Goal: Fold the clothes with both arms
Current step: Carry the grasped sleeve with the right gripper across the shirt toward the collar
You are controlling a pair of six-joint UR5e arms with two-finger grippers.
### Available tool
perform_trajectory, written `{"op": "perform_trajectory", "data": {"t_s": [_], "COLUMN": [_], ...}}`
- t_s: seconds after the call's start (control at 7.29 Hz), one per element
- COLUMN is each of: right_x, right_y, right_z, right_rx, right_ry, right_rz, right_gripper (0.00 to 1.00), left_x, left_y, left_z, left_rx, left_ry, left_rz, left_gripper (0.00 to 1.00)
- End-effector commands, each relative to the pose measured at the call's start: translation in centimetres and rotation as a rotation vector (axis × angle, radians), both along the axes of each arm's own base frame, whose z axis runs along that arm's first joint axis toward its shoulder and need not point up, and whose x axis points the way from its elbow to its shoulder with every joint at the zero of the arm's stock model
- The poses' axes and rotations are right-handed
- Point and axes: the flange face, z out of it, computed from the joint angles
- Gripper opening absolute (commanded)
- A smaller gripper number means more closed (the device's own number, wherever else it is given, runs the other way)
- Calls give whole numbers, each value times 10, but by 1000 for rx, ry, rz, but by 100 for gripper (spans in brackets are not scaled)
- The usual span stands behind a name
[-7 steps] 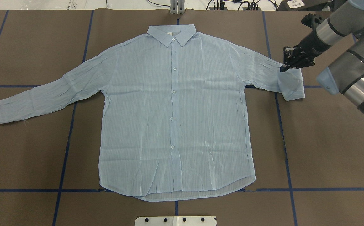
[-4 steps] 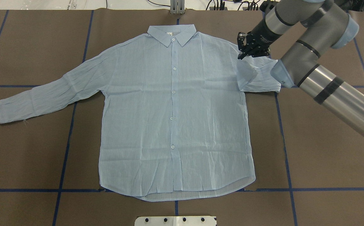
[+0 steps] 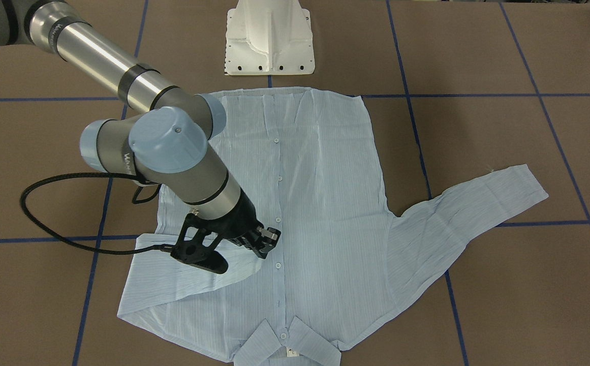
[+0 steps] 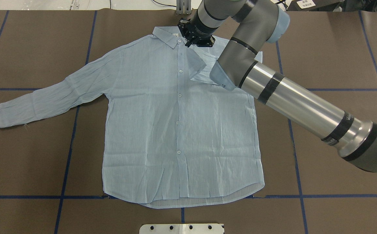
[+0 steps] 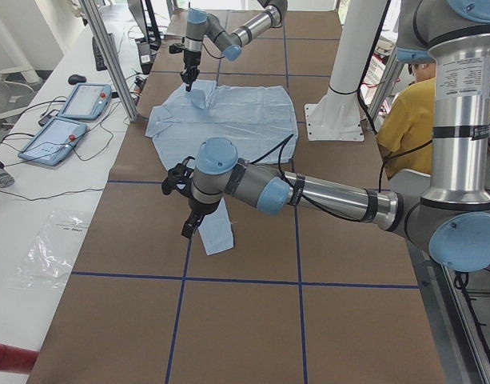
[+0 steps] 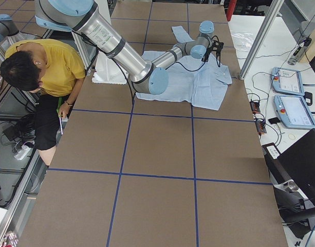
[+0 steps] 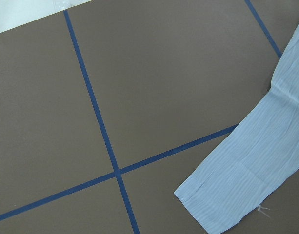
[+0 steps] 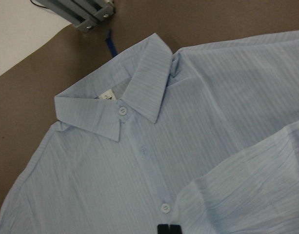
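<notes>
as right hand (image 4: pixel 194 40) pinches right sleeve (image 4: pixel 195 61) cuff, closed, above placket just below collar (image 4: pixel 165 34), sleeve is held up by its cuff over chest of shirt (image 4: pixel 178 130). left sleeve (image 4: pixel 45 100) runs outward; left hand (image 5: pixel 190 230) nearer its cuff, opening: cannot tell.

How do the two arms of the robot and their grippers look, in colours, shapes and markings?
Both the right arm and left arm are round silver and grey tubes with black bands, light blue joint caps and small dark lettering, unreadable. A black braided cable loops beside the right arm. The right gripper and left gripper are black, two-fingered.
</notes>
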Motion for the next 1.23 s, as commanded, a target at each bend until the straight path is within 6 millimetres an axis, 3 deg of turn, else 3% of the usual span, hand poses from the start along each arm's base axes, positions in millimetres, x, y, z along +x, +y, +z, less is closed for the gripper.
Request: {"op": "perform_trajectory", "data": {"t_s": [0.0, 0.14, 0.27, 0.69, 0.82, 0.96, 1.1], "right_x": [-59, -65, -85, -92, -92, -98, -118], "right_y": [18, 18, 22, 26, 26, 29, 46], "right_z": [-27, -36, -51, -47, -47, -45, -46], "right_rx": [5, 11, 21, 12, 12, 10, 26], "right_ry": [-58, -56, -44, -37, -37, -32, -19], "right_rz": [73, 82, 101, 103, 103, 99, 113], "right_gripper": [0, 0, 0, 0, 8, 25, 53], "left_x": [0, 0, 0, 1, 1, 2, 2], "left_y": [2, 2, 3, 2, 2, 0, -1], "left_z": [-4, -5, -4, -5, -4, 0, 1], "left_rx": [8, 9, 8, 9, 8, -1, -4], "left_ry": [5, 7, 7, 7, 7, 7, 5], "left_rz": [3, 3, 3, 5, 5, 6, 6], "left_gripper": [100, 100, 100, 100, 100, 100, 100]}}
